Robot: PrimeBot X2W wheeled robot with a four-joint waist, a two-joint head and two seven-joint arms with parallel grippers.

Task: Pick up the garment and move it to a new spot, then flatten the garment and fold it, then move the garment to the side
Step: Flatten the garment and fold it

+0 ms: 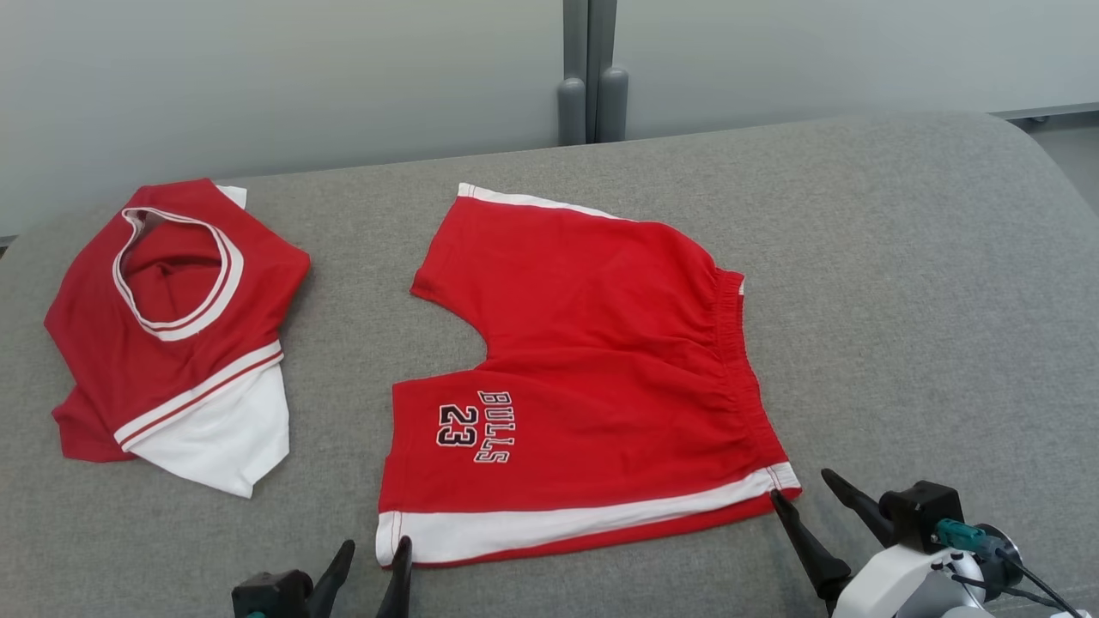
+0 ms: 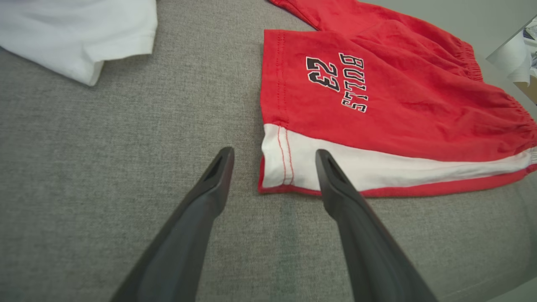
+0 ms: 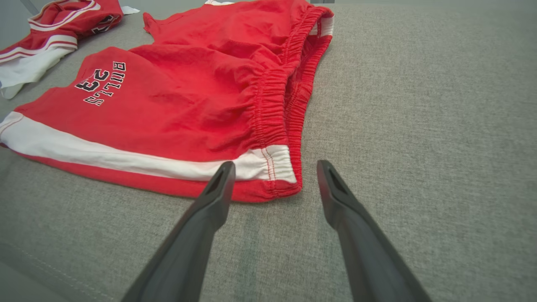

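Lying flat mid-worktop (image 1: pixel 927 283), the red shorts (image 1: pixel 592 360) point their legs to the robot's left and their elastic waistband to its right. Both claws are spread wide and hold nothing. The left claw (image 1: pixel 375 542) straddles the near hem corner (image 2: pixel 275 167), and the right claw (image 1: pixel 800 483) sits at the near waistband corner (image 3: pixel 279 167). The cloth looks light, soft and limp, likely to sag and crease when lifted. Pinching both layers at those two corners seems the best hold.
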